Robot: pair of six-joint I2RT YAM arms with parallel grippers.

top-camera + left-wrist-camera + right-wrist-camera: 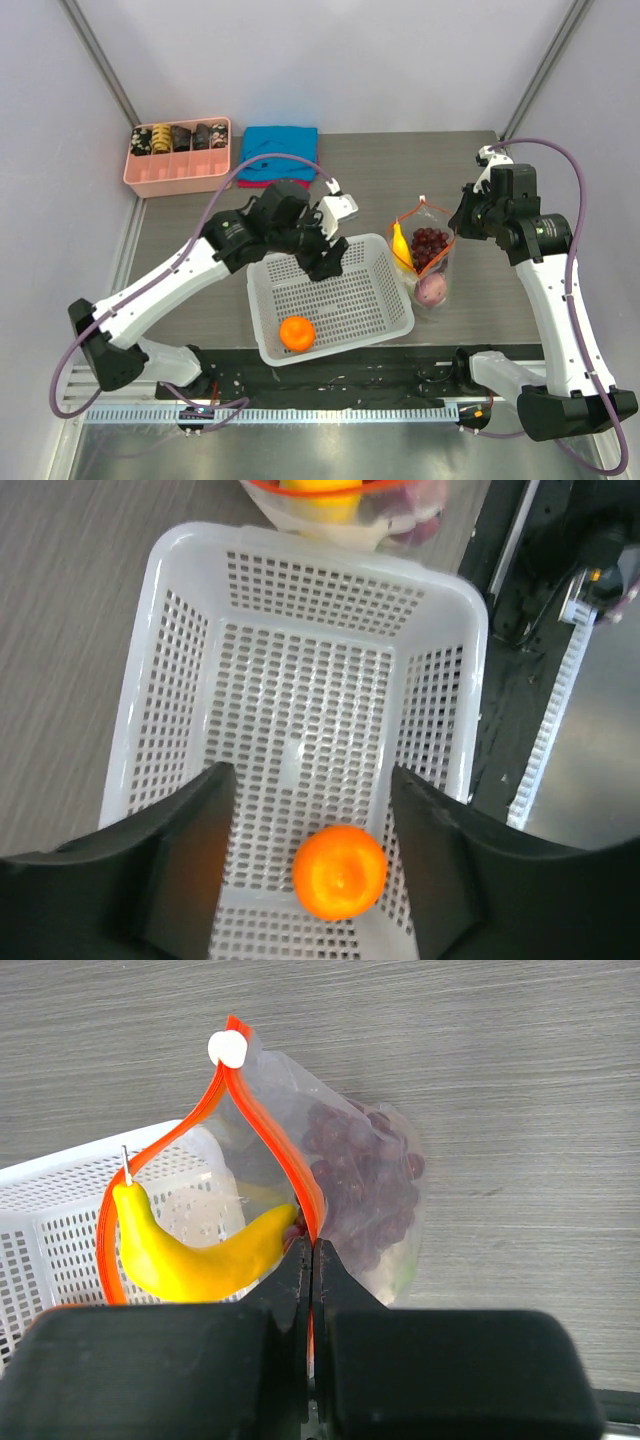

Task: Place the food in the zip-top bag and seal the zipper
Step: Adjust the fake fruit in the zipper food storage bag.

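An orange (297,333) lies in the near-left corner of the white mesh basket (375,250). My left gripper (325,255) hangs open above the basket; in the left wrist view the orange (340,871) sits below and between its open fingers (200,850). The clear zip-top bag (437,262) stands open at the basket's right, holding a yellow banana (400,246), dark grapes (431,240) and a purple onion (432,290). My right gripper (312,1250) is shut on the bag's orange-red zipper (265,1130) and holds the mouth open beside the banana (190,1255) and grapes (360,1180).
A pink tray (180,175) with dark items stands at the back left, and a blue cloth (280,150) lies next to it. A white slider (227,1050) sits at the zipper's far end. The black arm base strip (330,375) runs along the near edge.
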